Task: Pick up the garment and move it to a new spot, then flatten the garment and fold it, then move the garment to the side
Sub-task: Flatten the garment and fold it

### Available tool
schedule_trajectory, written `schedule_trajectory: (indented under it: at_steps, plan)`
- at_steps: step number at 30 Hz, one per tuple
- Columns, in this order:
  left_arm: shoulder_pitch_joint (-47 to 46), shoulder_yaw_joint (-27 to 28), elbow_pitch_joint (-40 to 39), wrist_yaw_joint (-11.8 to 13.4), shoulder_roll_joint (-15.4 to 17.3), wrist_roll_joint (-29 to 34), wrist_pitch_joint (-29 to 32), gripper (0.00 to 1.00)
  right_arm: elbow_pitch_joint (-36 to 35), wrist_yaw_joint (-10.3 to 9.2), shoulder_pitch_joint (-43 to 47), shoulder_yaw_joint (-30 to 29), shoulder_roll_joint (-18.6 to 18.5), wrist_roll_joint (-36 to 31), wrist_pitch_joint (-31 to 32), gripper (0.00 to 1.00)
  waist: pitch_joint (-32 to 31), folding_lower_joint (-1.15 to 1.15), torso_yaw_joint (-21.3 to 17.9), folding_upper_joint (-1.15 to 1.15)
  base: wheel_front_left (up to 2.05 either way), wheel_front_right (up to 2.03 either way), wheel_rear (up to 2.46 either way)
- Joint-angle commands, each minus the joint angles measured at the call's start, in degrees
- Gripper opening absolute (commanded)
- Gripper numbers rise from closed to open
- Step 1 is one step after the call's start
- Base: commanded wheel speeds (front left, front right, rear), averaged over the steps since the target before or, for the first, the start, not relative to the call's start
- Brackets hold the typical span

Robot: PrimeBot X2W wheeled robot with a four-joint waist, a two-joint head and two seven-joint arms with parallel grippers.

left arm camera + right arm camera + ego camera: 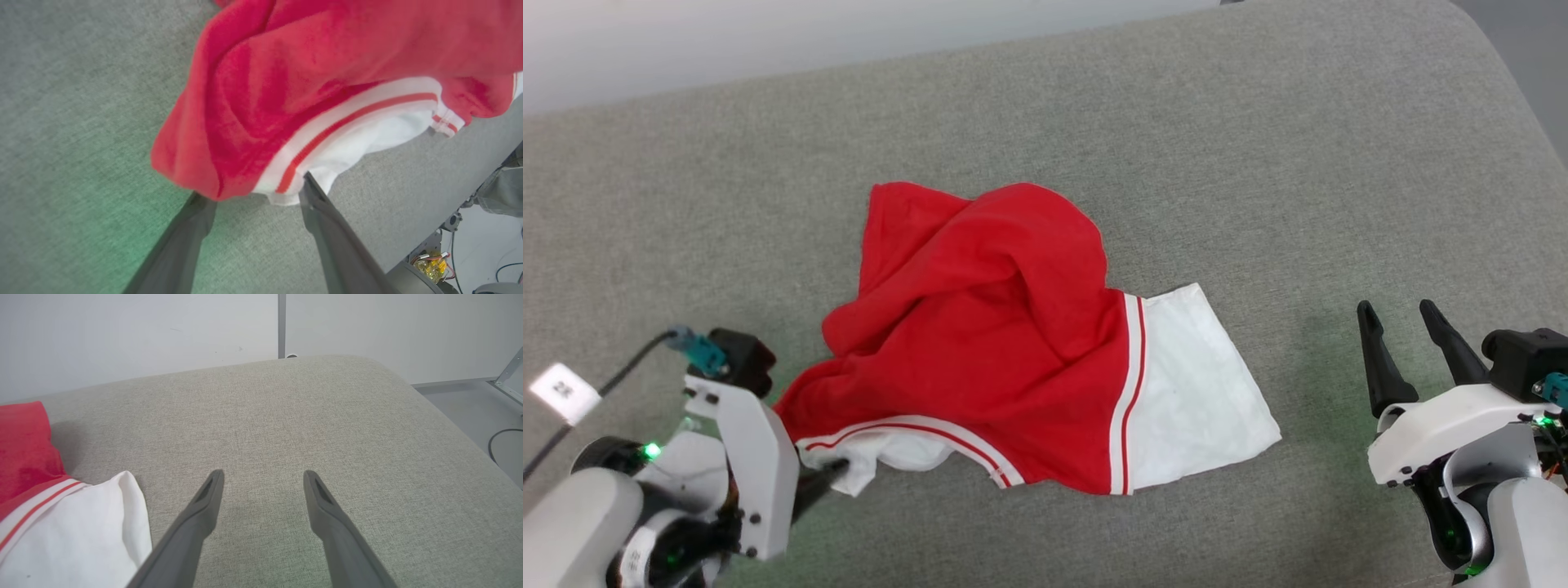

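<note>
**A:** Where's the shirt?

**B:** Your shirt (980, 327) is crumpled in a heap mid-cushion (1258, 163), nearer the front edge than the back. The red body is bunched and creased. One white sleeve (1201, 384) lies flat, spread toward the right edge, with striped trim (1131, 392) along its seam. The other sleeve (882, 449) is rumpled at the heap's front-left corner.

**A:** Left side?

**B:** Your left gripper (252, 187) sits at that front-left corner, fingers spread wide. In the wrist view the tips meet the shirt's edge. One finger (179, 245) touches the red fold and the other (327, 228) lies against the white sleeve fabric just beside the stripe. The cloth edge runs across the gap between the tips and isn't pinched, so you have no grip there.

**A:** Right?

**B:** Your right gripper (1395, 309) is over bare cushion toward the right edge. It's beside the flat sleeve but not touching it. The fingers are wide with nothing between them. Its wrist view shows the sleeve at lower left and a pale wall (122, 335) beyond the cushion's back edge.
</note>
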Motion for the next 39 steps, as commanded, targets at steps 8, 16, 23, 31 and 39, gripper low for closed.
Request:
schedule_trajectory:
  at_steps: [8, 16, 23, 31, 39]
  plan:
    - [-2.3, 0.4, 0.7, -2.0, 1.8, 2.1, -1.5, 0.0, 0.5, -0.04, 0.0, -0.8, -0.1, -0.6, -0.3, 1.0, -0.8, 0.0, 0.5, 0.0, 0.0, 0.0, 0.0]
    - [-3.4, 1.9, -2.0, -3.2, 6.1, 5.4, -3.6, 0.0, -0.1, -0.04, 0.7, -1.2, -0.5, -1.0, 0.4, 1.0, -2.3, 0.0, 2.0, 0.0, 0.0, 0.0, 0.0]
    - [-3.8, 3.0, -3.8, -4.6, 9.9, 9.5, -7.8, 0.0, -1.1, -0.04, 1.7, -1.3, -1.1, -1.2, 1.5, 1.0, -3.9, 0.0, 4.3, 0.0, 0.0, 0.0, 0.0]
    - [-3.5, 4.2, -4.0, -6.2, 12.4, 14.3, -15.2, 0.0, -2.5, -0.04, 2.3, -1.3, -1.7, -1.3, 2.8, 1.0, -5.3, 0.0, 6.4, 0.0, 0.0, 0.0, 0.0]
    - [0.8, 4.7, -5.1, -6.2, 13.6, 17.6, -23.9, 0.0, -4.0, -0.04, 3.3, -1.6, -1.8, -1.6, 4.0, 1.0, -6.2, 0.0, 7.8, 0.0, 0.0, 0.0, 0.0]
